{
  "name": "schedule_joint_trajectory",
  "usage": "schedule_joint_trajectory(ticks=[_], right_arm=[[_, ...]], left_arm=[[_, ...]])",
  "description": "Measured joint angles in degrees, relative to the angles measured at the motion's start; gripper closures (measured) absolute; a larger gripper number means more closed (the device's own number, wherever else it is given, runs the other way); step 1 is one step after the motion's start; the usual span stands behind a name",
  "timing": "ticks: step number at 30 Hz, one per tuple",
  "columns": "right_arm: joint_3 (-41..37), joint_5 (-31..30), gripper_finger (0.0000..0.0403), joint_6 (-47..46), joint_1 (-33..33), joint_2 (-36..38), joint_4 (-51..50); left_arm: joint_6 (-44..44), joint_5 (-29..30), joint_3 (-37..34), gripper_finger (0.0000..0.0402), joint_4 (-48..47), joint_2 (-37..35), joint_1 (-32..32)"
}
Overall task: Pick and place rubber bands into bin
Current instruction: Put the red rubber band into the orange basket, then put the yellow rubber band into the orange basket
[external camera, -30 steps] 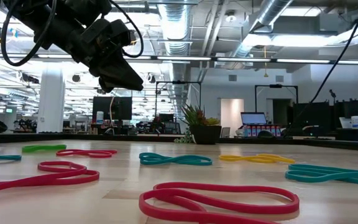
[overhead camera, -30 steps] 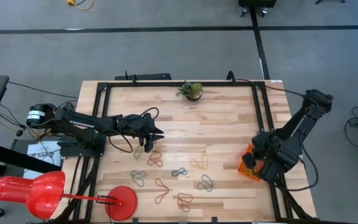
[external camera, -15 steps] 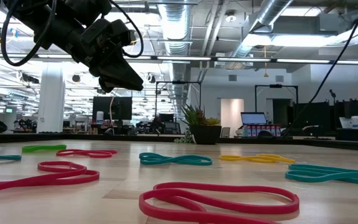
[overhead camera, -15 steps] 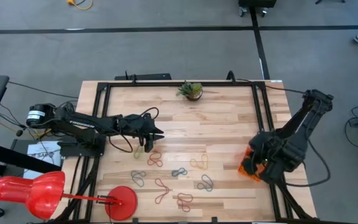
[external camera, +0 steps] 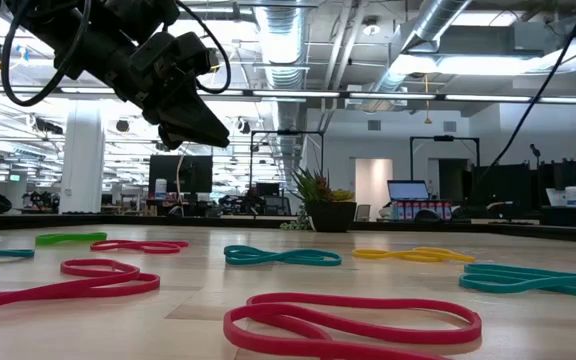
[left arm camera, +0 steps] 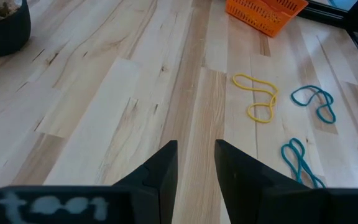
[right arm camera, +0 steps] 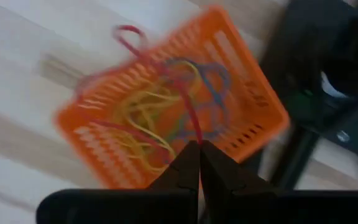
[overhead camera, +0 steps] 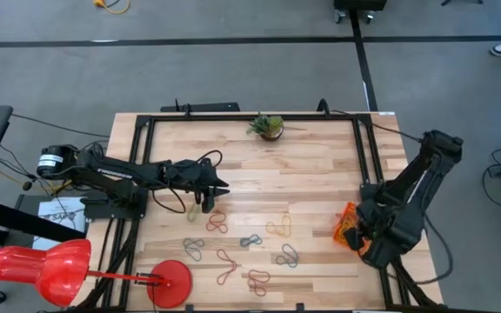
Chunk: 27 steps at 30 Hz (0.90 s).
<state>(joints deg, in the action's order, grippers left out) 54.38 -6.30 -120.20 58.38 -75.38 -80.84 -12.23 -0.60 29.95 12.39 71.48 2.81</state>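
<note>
Several rubber bands lie flat in the middle of the wooden table: red point(external camera: 353, 322), teal point(external camera: 283, 257) and yellow point(left arm camera: 257, 96) loops, spread around point(overhead camera: 250, 241). The orange bin point(overhead camera: 346, 228) stands at the table's right edge with several bands inside point(right arm camera: 166, 106). My right gripper point(right arm camera: 197, 146) hangs over the bin, pointing down, shut on a red rubber band. My left gripper point(left arm camera: 196, 155) hovers above the table's left part point(overhead camera: 220, 187), open, with nothing between its fingers. My right gripper pinches one strand of the red rubber band point(right arm camera: 193, 134) between its fingertips, from above, pointing down. From there the band runs across the inside of the bin, and its far loop point(right arm camera: 128, 34) pokes out past the bin's wall.
A small potted plant point(overhead camera: 268, 127) stands at the far edge. A round red disc point(overhead camera: 170, 283) on a rod with a red bulb point(overhead camera: 37, 269) sits at the near left corner. Black frame rails point(overhead camera: 368, 156) run along the table's sides.
My right gripper has shifted a little toward the table's near edge above the bin and has tipped, staying shut. The bands on the table lie as before.
</note>
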Motion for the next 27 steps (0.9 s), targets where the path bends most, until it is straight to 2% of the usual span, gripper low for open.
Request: schedule_joint_trajectory(ticks=[7,12,16,21,27], right_arm=[[-0.5,7.6,0.0397,0.7,-1.5,-4.7,0.2],[-0.5,10.8,0.0368,1.3,-2.4,-4.9,-0.6],[-0.5,10.3,0.0343,2.0,-3.1,-4.9,-1.4],[-0.5,6.7,0.0327,2.3,-4.8,-4.9,-1.4],[-0.5,4.4,0.0316,8.1,-8.1,-4.9,-0.6]], left_arm=[[0.3,0.0,0.0,0.0306,0.0,0.0,0.0],[0.5,0.0,0.0,0.0306,0.0,0.0,0.0],[0.5,0.0,0.0,0.0306,0.0,0.0,0.0],[0.5,0.0,0.0,0.0306,0.0,0.0,0.0],[0.5,0.0,0.0,0.0306,0.0,0.0,0.0]])
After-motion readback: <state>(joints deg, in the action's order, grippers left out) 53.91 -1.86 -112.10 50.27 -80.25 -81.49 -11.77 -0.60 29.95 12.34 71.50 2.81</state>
